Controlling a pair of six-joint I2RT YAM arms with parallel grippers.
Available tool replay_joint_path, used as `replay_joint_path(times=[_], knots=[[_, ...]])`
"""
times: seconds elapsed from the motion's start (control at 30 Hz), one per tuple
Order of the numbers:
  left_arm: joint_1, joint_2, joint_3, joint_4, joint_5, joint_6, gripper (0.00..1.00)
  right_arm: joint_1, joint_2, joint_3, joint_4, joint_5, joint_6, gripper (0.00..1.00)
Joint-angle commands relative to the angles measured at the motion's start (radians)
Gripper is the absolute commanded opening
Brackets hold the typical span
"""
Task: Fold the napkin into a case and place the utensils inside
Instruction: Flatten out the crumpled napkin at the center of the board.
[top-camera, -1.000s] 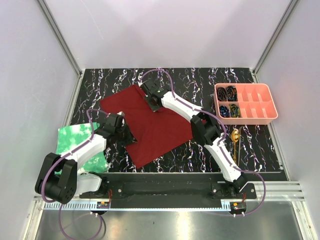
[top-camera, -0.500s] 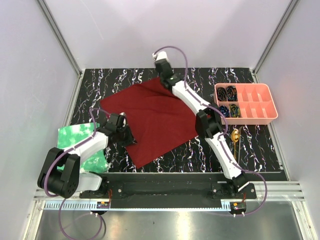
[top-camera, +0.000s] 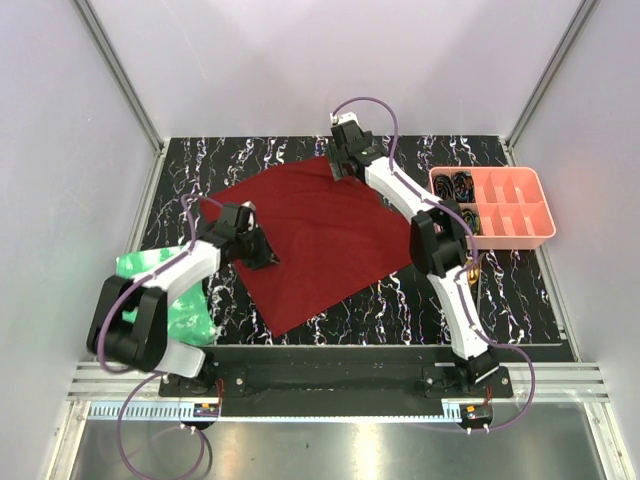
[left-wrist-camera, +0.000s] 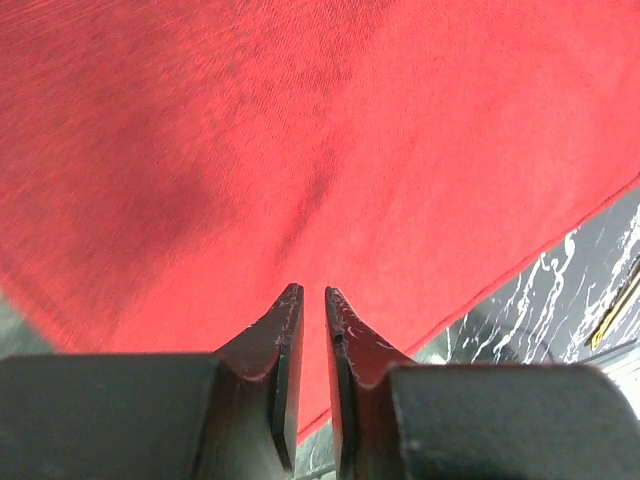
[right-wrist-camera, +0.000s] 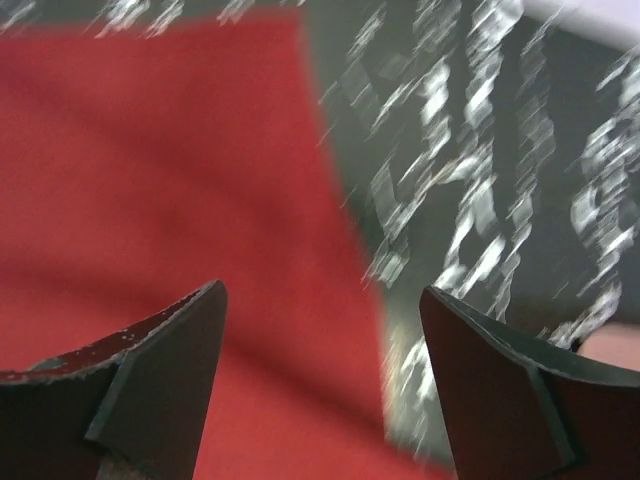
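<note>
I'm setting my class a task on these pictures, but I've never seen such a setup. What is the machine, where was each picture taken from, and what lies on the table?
The machine is two robot arms bolted at the near edge of a table, each ending in a two-finger gripper. The wide picture comes from a fixed camera above and behind them; the two close-ups come from cameras on the wrists. On the black marbled table lies a dark red napkin, spread flat. Around it are a green crinkled sheet, a pink compartment tray and gold utensils, partly hidden by the right arm. The left gripper has its fingers nearly together over the napkin; whether they pinch it is unclear. The right gripper is wide open near the napkin's far corner, holding nothing.
</note>
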Motion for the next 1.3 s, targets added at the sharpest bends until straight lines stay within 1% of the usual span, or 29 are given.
replay_joint_path(times=[0.0, 0.1, 0.13, 0.17, 0.2, 0.27, 0.33, 0.43, 0.57, 0.67, 0.77, 0.83, 0.9, 0.97, 1.0, 1.1, 1.2, 1.27], knots=[[-0.021, 0.093, 0.026, 0.034, 0.070, -0.016, 0.17, 0.010, -0.201, -0.180, -0.019, -0.171, 0.188, 0.78], [-0.081, 0.104, -0.011, 0.036, 0.067, -0.021, 0.17, 0.010, -0.191, -0.199, 0.017, -0.208, 0.194, 0.67], [-0.096, 0.100, -0.041, 0.033, 0.056, -0.023, 0.18, 0.007, -0.183, -0.193, 0.022, -0.228, 0.196, 0.58], [-0.112, 0.099, -0.061, 0.033, 0.044, -0.030, 0.18, 0.004, -0.154, -0.170, 0.028, -0.244, 0.196, 0.55], [-0.113, 0.097, -0.080, 0.033, 0.044, -0.053, 0.18, 0.003, -0.134, -0.153, 0.028, -0.275, 0.194, 0.54], [-0.113, 0.096, -0.121, 0.007, 0.021, -0.059, 0.17, 0.001, -0.088, -0.112, 0.025, -0.277, 0.197, 0.54], [-0.110, 0.087, -0.129, -0.064, -0.037, -0.059, 0.16, -0.005, -0.050, -0.092, 0.026, -0.280, 0.208, 0.55], [-0.094, 0.065, -0.134, -0.128, -0.086, -0.049, 0.16, -0.020, -0.007, -0.055, 0.023, -0.314, 0.214, 0.55], [-0.043, 0.051, -0.144, -0.179, -0.082, -0.021, 0.16, -0.028, 0.053, -0.012, 0.022, -0.329, 0.177, 0.56], [-0.021, 0.035, -0.141, -0.210, -0.077, 0.010, 0.16, -0.045, 0.090, 0.008, 0.015, -0.337, 0.185, 0.56], [-0.020, 0.039, -0.103, -0.222, -0.080, 0.045, 0.18, -0.077, 0.112, 0.013, 0.002, -0.341, 0.214, 0.56], [-0.017, 0.060, -0.048, -0.233, -0.108, 0.077, 0.19, -0.102, 0.127, 0.014, -0.011, -0.335, 0.225, 0.56], [-0.008, 0.116, 0.006, -0.233, -0.105, 0.106, 0.20, -0.122, 0.135, 0.020, -0.027, -0.317, 0.239, 0.56], [0.011, 0.198, 0.046, -0.216, -0.053, 0.140, 0.20, -0.151, 0.145, 0.040, -0.073, -0.308, 0.263, 0.56], [0.017, 0.226, 0.090, -0.216, -0.042, 0.181, 0.20, -0.160, 0.144, 0.036, -0.081, -0.298, 0.271, 0.56], [0.044, 0.298, 0.154, -0.233, -0.030, 0.235, 0.20, -0.188, 0.124, 0.013, -0.107, -0.284, 0.297, 0.56], [0.083, 0.285, 0.190, -0.250, -0.053, 0.249, 0.21, -0.197, 0.122, 0.014, -0.106, -0.310, 0.253, 0.58], [0.092, 0.260, 0.214, -0.265, -0.063, 0.261, 0.26, -0.198, 0.116, 0.030, -0.112, -0.336, 0.208, 0.62]])
